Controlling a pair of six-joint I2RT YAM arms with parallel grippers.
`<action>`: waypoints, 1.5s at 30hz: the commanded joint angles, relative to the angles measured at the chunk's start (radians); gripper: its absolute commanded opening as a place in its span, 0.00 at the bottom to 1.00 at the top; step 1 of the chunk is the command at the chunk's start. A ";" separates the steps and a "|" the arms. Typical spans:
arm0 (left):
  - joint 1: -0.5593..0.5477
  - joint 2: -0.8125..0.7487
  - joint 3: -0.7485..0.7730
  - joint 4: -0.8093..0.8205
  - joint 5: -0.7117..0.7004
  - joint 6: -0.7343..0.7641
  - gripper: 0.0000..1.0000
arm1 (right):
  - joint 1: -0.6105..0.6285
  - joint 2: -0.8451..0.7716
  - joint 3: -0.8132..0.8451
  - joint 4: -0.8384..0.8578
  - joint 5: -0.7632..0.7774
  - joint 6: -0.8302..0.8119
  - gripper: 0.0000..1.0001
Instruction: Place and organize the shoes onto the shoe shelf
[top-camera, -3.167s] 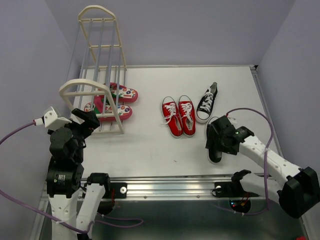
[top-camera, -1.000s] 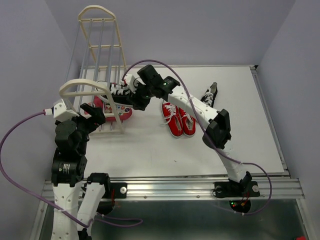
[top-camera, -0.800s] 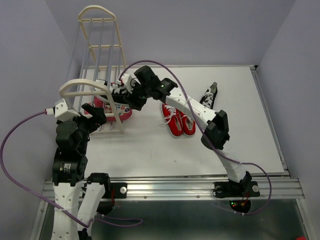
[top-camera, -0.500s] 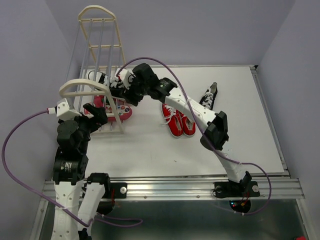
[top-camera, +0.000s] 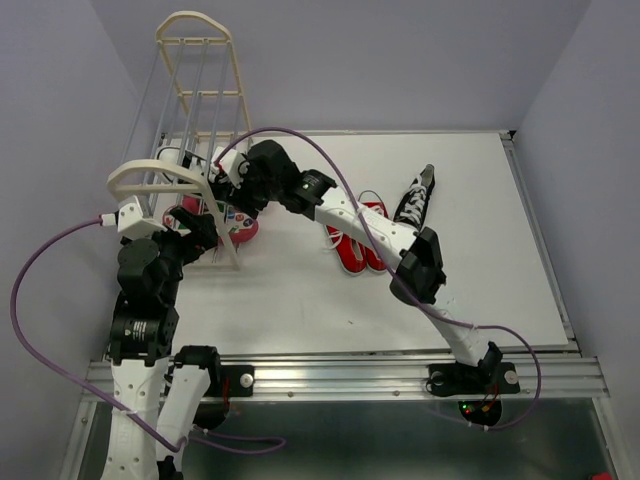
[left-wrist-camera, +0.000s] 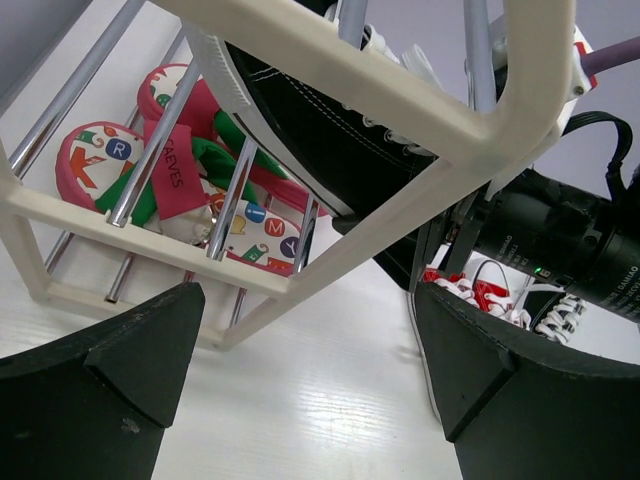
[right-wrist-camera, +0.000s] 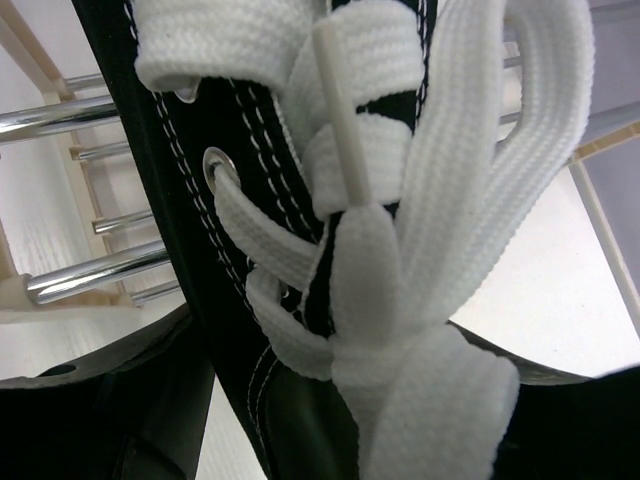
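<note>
My right gripper is shut on a black sneaker with white laces and holds it among the rails of the cream shoe shelf, above the lowest tier. In the right wrist view the sneaker fills the frame. The flip-flops lie on the shelf's lowest rails. My left gripper is open and empty beside the shelf's near end frame; its view shows the held sneaker above the flip-flops. The red sneakers and the second black sneaker lie on the table.
The right arm stretches across the table over the red sneakers. Shiny rails run close beside the held sneaker. Walls close in the left, back and right sides. A metal rail runs along the table's near edge.
My right gripper has carried the black sneaker from the right of the table to the shelf and pushed it leftward between the rails. The shelf's near end has shifted slightly left.
</note>
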 joint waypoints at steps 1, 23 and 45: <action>0.004 0.007 -0.010 0.050 0.007 0.019 0.99 | 0.018 -0.046 0.047 0.198 0.029 -0.020 0.49; 0.005 -0.022 -0.032 0.047 0.001 0.009 0.99 | 0.018 -0.106 -0.142 0.365 -0.166 0.265 1.00; 0.005 -0.016 -0.029 0.050 -0.002 0.003 0.99 | 0.018 -0.360 -0.427 0.571 -0.005 0.304 1.00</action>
